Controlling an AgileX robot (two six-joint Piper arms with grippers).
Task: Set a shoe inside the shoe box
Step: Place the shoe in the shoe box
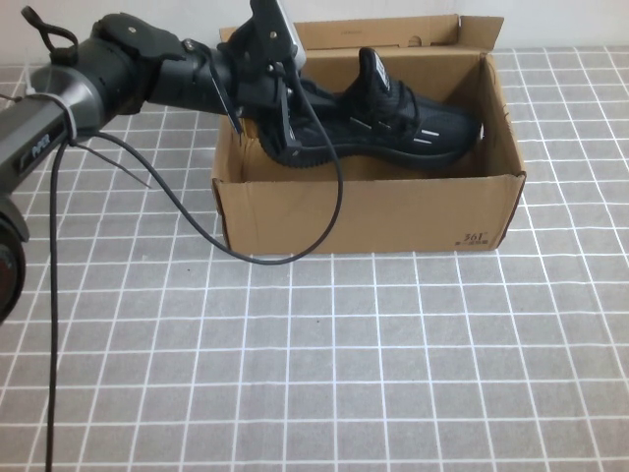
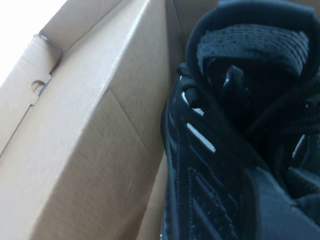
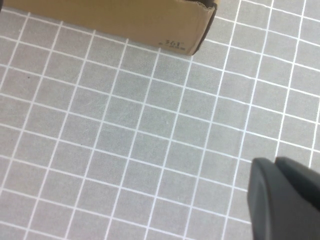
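The black knit shoe (image 1: 403,123) lies inside the brown cardboard shoe box (image 1: 373,202), toe toward the right wall and heel raised at the left. My left gripper (image 1: 285,128) reaches into the box from the left and is shut on the shoe's heel. In the left wrist view the shoe (image 2: 210,165) fills the right side, with a dark finger (image 2: 280,210) pressed against it and the box wall (image 2: 85,150) beside it. My right gripper (image 3: 272,162) is shut and empty above the tiled table, in front of the box's front corner (image 3: 125,20). It is out of the high view.
The box's rear flap (image 1: 393,34) stands upright at the back. The left arm's black cable (image 1: 295,256) hangs in a loop over the box's front left corner. Grey tiled table (image 1: 344,374) spreads in front of the box.
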